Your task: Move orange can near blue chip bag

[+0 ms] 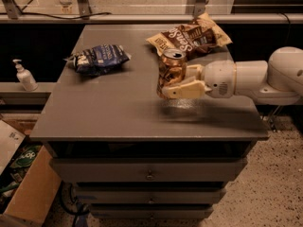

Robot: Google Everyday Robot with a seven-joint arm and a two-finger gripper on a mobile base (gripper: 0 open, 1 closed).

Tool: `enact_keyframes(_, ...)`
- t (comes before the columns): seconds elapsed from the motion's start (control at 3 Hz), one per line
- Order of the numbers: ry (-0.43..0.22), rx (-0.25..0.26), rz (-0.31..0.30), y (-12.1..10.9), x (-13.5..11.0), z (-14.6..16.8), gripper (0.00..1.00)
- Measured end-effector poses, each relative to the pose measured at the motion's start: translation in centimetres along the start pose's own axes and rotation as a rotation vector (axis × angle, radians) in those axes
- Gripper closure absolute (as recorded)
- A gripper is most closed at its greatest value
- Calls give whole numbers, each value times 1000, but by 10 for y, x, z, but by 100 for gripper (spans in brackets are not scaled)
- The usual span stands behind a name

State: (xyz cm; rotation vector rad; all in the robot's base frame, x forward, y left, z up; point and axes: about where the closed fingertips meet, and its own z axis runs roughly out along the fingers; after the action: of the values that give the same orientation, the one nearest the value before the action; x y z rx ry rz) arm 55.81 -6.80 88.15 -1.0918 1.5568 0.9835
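The orange can (pixel 171 71) is held in my gripper (pixel 176 82), lifted a little above the grey table (pixel 109 112), right of centre, tilted slightly. The cream fingers (pixel 183 90) are shut around the can's body. My white arm reaches in from the right. The blue chip bag (pixel 98 58) lies wrinkled on the table's left part, well to the left of the can and apart from it.
A larger brown and cream chip bag (pixel 191 37) lies at the table's back, just behind the can. A white pump bottle (pixel 23 75) stands on a ledge at the left. A cardboard box (pixel 28 193) sits on the floor at lower left. Drawers (pixel 149 174) are below the tabletop.
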Motion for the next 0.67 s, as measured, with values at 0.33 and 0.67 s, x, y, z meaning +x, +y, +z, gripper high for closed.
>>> enact_keyframes(0.33,-2,57,-54,-7,-4,31,100)
enact_keyframes(0.67,6,81,-91,-17,-5,60,100)
